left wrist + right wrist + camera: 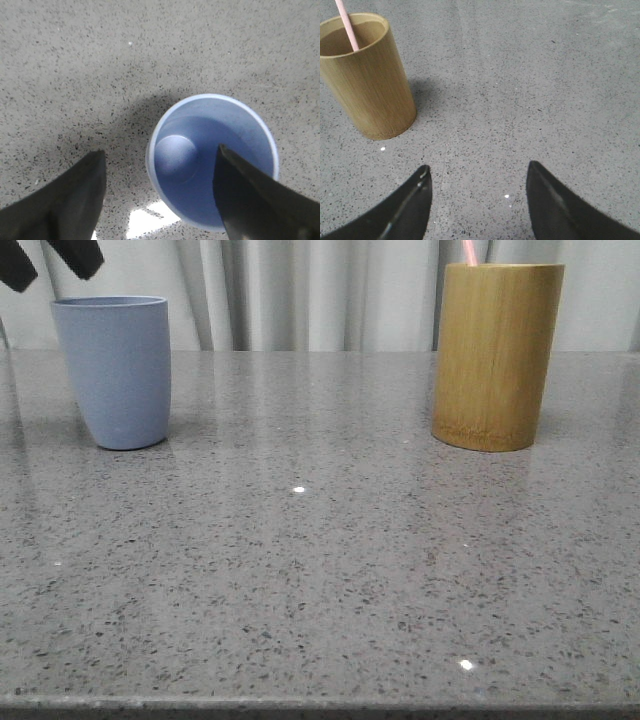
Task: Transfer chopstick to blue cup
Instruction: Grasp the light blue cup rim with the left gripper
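So the thin pale pink chopstick [347, 27] is standing in the tall tan bamboo cylinder [496, 355], leaning on its rim with the top poking out. That's where I've got to fetch it from. My right hand [477, 200] hangs above the speckled grey stone table [320, 570], a bit off to the side of the bamboo cylinder, fingers spread wide with nothing between them. I'd guess it's set up to swing over and pinch the stick near the top. My left hand [160, 195] hovers right over the smooth greyish-blue cup [212, 160], well apart from the bamboo cylinder across the table, also spread and empty. The blue cup is empty too, so nothing's been moved yet.
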Controlling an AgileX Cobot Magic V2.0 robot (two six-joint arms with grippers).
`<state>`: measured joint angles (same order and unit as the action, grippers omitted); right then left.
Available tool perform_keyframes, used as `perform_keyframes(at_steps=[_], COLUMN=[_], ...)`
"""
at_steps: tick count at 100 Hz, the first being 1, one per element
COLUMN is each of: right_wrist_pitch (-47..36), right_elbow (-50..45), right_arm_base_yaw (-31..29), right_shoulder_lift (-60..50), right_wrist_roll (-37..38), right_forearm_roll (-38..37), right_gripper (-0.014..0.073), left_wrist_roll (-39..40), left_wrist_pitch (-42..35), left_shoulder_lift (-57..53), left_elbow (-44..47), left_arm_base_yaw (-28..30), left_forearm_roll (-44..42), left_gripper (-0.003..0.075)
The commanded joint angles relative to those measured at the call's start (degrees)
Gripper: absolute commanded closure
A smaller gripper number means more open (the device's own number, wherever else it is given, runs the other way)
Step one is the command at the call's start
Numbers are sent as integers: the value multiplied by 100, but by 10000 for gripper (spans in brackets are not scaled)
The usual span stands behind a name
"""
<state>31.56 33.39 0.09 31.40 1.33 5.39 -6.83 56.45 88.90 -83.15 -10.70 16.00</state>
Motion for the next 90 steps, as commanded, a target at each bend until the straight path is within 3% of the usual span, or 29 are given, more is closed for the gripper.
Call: perform_keyframes(at_steps=[1, 27, 41, 70, 90], right_wrist_pitch=[-411, -423, -423, -423, -423], right_elbow=[203, 203, 203, 203, 203], right_arm_base_yaw=[-18, -18, -18, -18, -18], right_shoulder_lift=[53, 53, 53, 53, 53], right_wrist_roll=[-38, -38, -38, -38, -38], right_forearm_roll=[-25, -25, -25, -25, -25], right_gripper=[160, 160, 160, 160, 160], left_wrist_roll=[53, 53, 53, 53, 53], left_wrist_pitch=[-137, -124, -124, -182, -215], left_shoulder_lift=[-62, 255, 353, 353, 353], left_elbow=[-206, -206, -206, -206, -271], left_arm_base_yaw=[-49, -49, -49, -49, -70], left_forearm_roll=[111, 111, 121, 152, 497], left_gripper=[281, 311, 420, 728, 739])
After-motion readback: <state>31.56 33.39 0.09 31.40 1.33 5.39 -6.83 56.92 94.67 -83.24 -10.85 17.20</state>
